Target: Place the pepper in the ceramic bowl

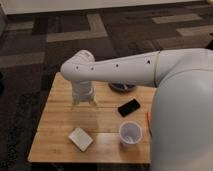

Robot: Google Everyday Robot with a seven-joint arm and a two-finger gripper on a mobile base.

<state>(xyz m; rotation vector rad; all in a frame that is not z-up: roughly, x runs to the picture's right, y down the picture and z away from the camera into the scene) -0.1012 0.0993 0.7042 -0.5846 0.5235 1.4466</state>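
Above left part of tabletop [55, 125]: hand [84, 103] part open, empty. Pepper [148, 117] not picked up yet. You likely reach across, grab it, then bowl [122, 88].

No writing, label, brand or number can be read anywhere, neither on the black phone [129, 107], the white cup [130, 134], the pale box [80, 138] nor the tool [84, 105] hanging well above the worktop [55, 125].
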